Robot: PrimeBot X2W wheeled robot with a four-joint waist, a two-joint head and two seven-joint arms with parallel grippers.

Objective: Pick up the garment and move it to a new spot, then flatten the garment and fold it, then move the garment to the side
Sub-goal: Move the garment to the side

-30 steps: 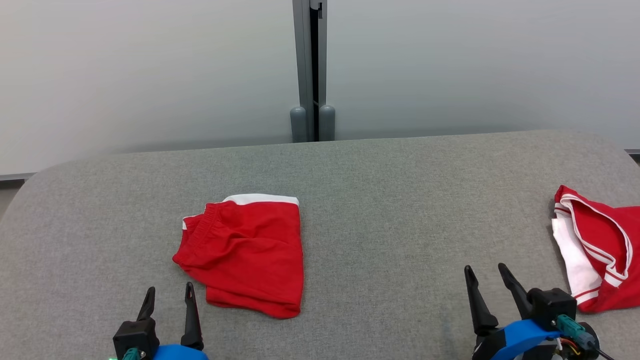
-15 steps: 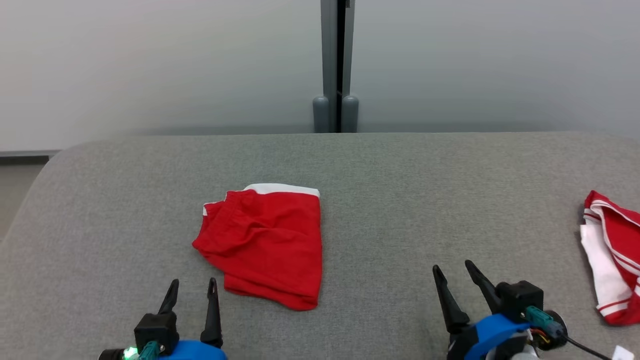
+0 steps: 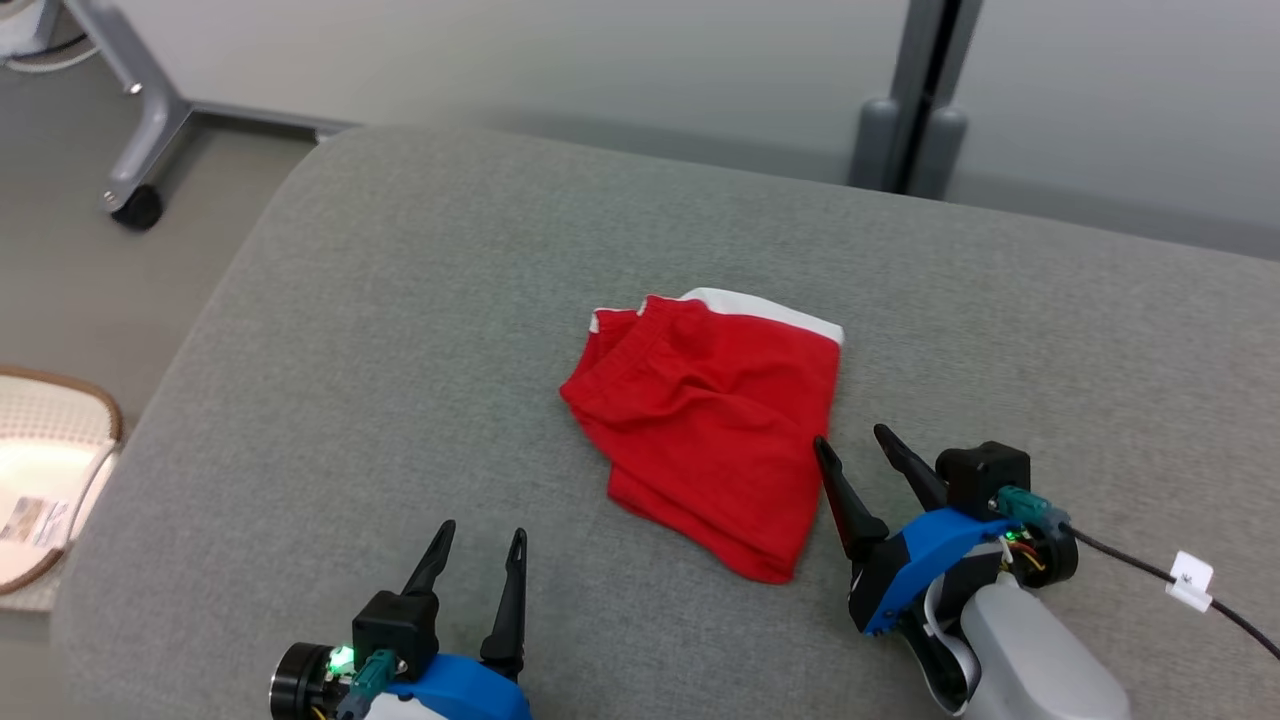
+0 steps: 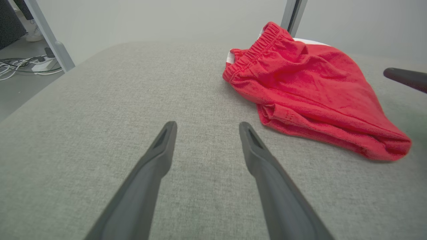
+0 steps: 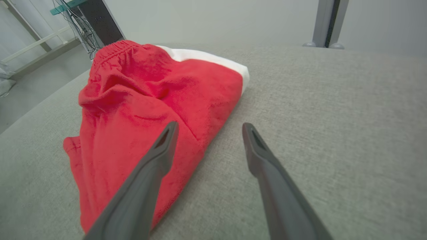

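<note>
One pair of red shorts [image 3: 710,430] lies folded near the middle of the grey fabric-covered surface [image 3: 350,300], doubled into a rough rectangle set at a slant. The gathered elastic waistband [image 3: 640,325] sits at the far left end, puckered and creased, and a white band [image 3: 775,308] runs along the far edge. The cloth is wrinkled near the waistband and smoother toward the near corner, where the folded layers make a thick rounded edge. The right gripper [image 3: 850,437] has its fingers spread wide and holds nothing. In the right wrist view one finger overlaps the shorts' right edge and the other is over bare surface; whether it touches the cloth I cannot tell. The left gripper [image 3: 482,532] is likewise wide open and empty, near the shorts but apart from them.
</note>
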